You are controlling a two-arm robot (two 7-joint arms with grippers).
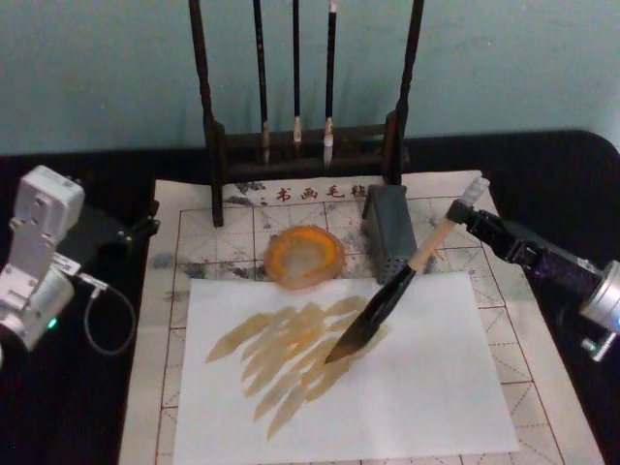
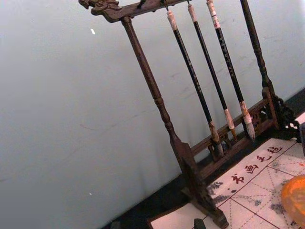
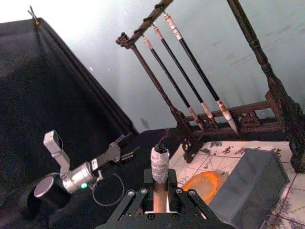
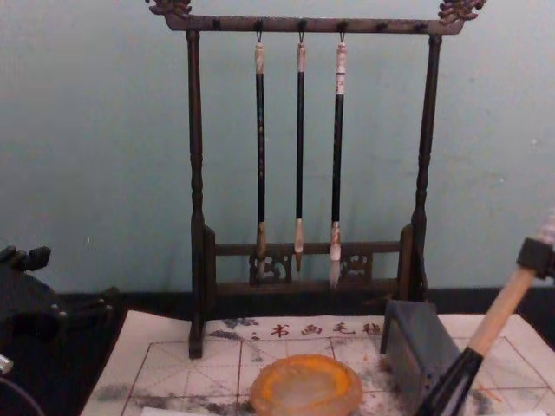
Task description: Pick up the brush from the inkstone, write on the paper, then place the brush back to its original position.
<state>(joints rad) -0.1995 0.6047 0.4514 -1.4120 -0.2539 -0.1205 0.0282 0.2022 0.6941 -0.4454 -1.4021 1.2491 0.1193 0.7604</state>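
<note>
My right gripper is shut on the brush near its white wrapped end, coming in from the right. The brush slants down to the left, and its dark bristle tip rests on a plain white sheet among tan strokes. That sheet lies on the grid-printed paper with red characters at its far edge. The orange-rimmed inkstone sits just beyond the white sheet, left of the brush, with nothing on it. The left gripper is parked off the paper's left edge.
A grey perforated block stands right of the inkstone, close under the brush handle. A dark wooden rack with three thin hanging brushes stands at the paper's far edge. Black cloth covers the table around the paper.
</note>
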